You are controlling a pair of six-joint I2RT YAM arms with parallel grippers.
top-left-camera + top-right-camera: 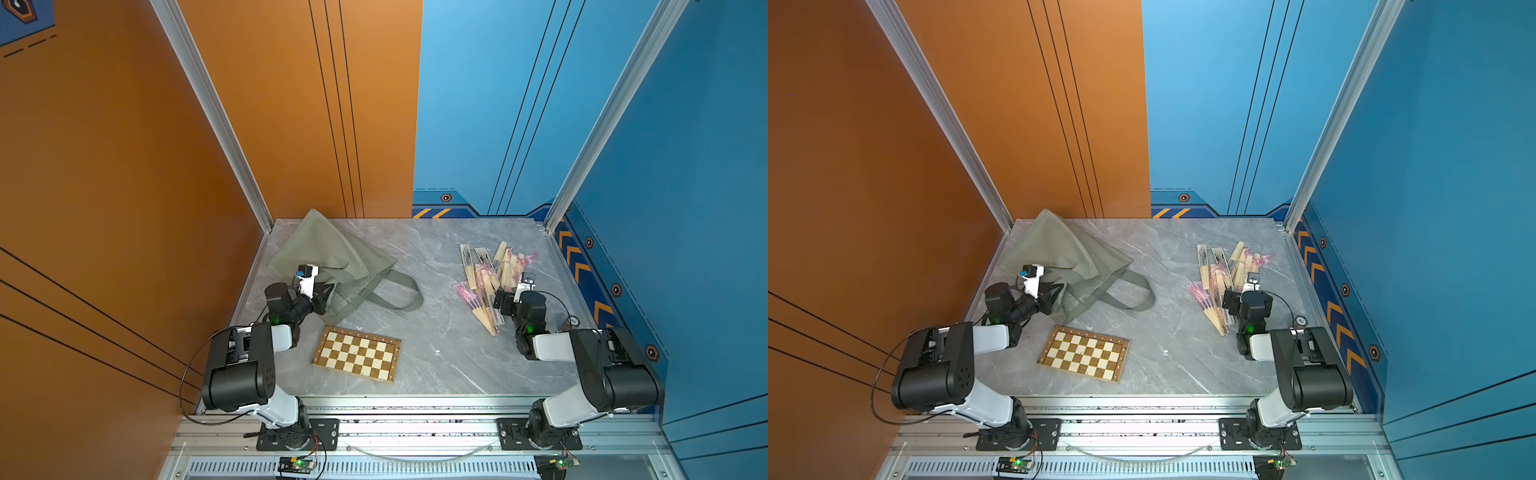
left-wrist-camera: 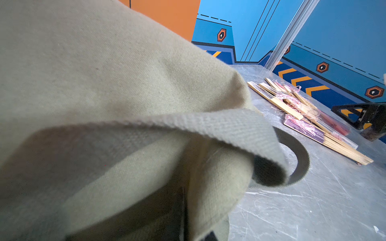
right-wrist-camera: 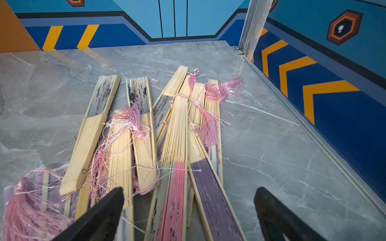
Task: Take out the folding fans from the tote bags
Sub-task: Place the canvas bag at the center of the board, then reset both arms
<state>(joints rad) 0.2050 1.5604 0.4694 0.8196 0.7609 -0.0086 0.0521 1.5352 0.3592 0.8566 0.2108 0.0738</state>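
The olive tote bag (image 1: 332, 249) (image 1: 1067, 249) lies crumpled at the table's back left. Its mouth faces my left gripper (image 1: 322, 297) (image 1: 1054, 297), which is shut on the bag's edge. In the left wrist view the bag's cloth (image 2: 104, 73) fills most of the picture and covers the jaws. Several closed folding fans (image 1: 488, 274) (image 1: 1225, 270) (image 2: 302, 110) (image 3: 173, 135), with bamboo ribs and pink tassels, lie piled on the table at the right. My right gripper (image 1: 503, 300) (image 1: 1232, 300) (image 3: 189, 194) hangs open over the pile's near end, holding nothing. The inside of the bag is hidden.
A brown-and-cream chessboard (image 1: 357, 353) (image 1: 1084, 353) lies flat at the front centre, just in front of the bag. One strap handle (image 1: 399, 291) (image 1: 1133, 291) (image 2: 300, 158) loops out over the grey marble tabletop (image 1: 436, 332). Walls close off the left, back and right sides.
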